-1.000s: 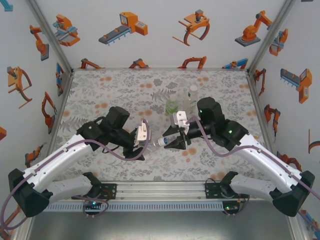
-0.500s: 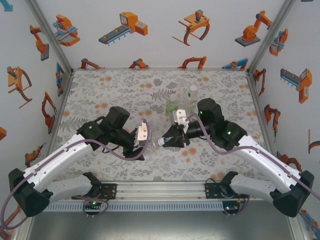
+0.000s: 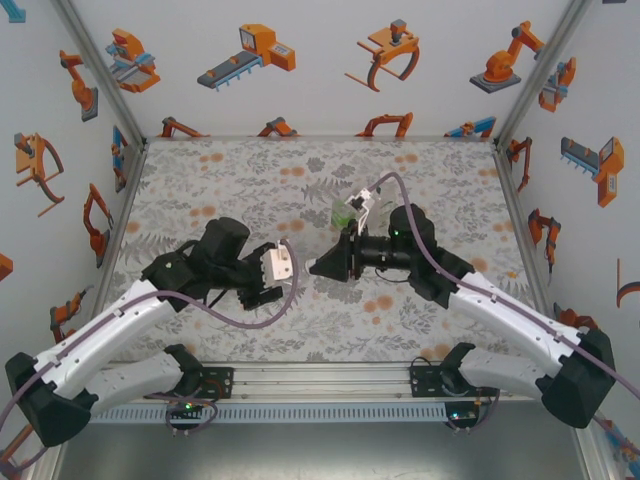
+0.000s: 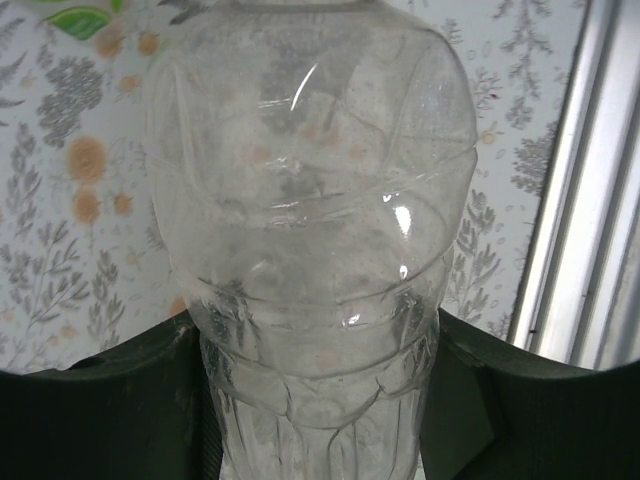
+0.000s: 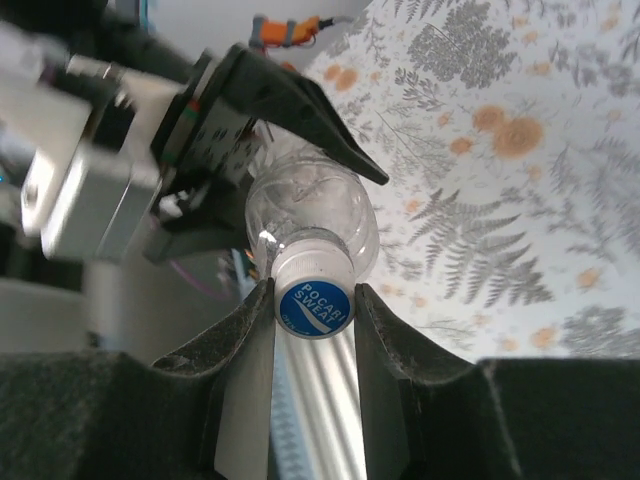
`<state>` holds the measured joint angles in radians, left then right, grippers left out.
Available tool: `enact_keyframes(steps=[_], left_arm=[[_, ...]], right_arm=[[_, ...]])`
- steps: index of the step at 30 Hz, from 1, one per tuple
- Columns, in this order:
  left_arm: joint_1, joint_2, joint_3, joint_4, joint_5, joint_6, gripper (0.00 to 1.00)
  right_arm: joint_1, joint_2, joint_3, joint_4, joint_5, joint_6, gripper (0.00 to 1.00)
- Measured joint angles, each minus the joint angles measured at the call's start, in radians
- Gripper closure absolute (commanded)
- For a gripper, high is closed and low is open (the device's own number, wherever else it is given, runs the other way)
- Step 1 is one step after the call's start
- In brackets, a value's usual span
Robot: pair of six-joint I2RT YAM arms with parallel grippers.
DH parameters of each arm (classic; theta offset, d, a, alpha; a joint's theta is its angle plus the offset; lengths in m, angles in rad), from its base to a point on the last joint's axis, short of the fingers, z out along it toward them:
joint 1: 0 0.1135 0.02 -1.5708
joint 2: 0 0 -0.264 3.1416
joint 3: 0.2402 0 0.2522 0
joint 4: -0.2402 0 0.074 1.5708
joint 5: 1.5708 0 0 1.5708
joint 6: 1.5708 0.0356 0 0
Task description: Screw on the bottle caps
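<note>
Cap vs right gripper: the blue cap [image 5: 313, 305] sits right between the fingertips of the right gripper [image 5: 313, 290], one finger pressed to each side of its rim.
Right gripper state: clamped tight on the cap.
Cap vs bottle: the cap sits on the neck of the clear bottle [image 5: 310, 215], with a white ring just behind it.
Bottle vs left gripper: the body of the bottle fills the gap of the left gripper [image 4: 312, 330], a dark finger touching each flank.
Left gripper state: closed around the bottle, holding it above the table [image 3: 220, 180].
Where: mid-table, between the two arms, with the bottle lying roughly level and its neck toward the right arm.
Count: one blue cap, one clear bottle in hand, one green bottle [image 3: 345, 212] standing just behind the right wrist.
Materials: the bottle is thin see-through plastic with ribbed bands and a rounded shoulder; the cap is round with white print on top; the tabletop has a grey leaf and orange flower print.
</note>
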<state>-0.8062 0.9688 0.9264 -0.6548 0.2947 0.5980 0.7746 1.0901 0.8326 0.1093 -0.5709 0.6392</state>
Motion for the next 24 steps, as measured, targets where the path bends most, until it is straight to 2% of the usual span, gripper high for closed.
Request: enact_keyframes(steps=[5,10,11,12,14,16,20,24], left_arm=[[0.003,-0.022,-0.022,0.007,-0.082,-0.018,1.0],[0.005,-0.021,-0.026,-0.01,-0.132,-0.029,1.0],[0.005,-0.021,-0.026,-0.01,-0.137,-0.029,1.0],[0.005,-0.021,-0.026,-0.01,-0.138,-0.029,1.0],[0.005,-0.021,-0.026,-0.006,-0.14,-0.029,1.0],[0.005,-0.021,-0.026,0.001,-0.136,-0.029,1.0],[0.002,-0.021,-0.026,0.06,-0.105,-0.029,1.0],[0.002,-0.024,-0.026,0.091,-0.054,-0.028,1.0]], right_arm=[[-0.003,0.077,0.014,0.013,0.049,0.342,1.0],[-0.012,0.137,0.021,0.03,0.037,0.523,1.0],[-0.012,0.14,0.023,0.029,0.037,0.537,0.95],[-0.012,0.141,0.024,0.029,0.037,0.549,0.84],[-0.013,0.14,0.025,0.029,0.037,0.549,0.64],[-0.013,0.132,0.025,0.027,0.037,0.537,0.53],[-0.004,0.083,0.032,0.008,0.037,0.439,0.49],[-0.004,-0.001,0.048,-0.019,0.038,0.241,0.44]])
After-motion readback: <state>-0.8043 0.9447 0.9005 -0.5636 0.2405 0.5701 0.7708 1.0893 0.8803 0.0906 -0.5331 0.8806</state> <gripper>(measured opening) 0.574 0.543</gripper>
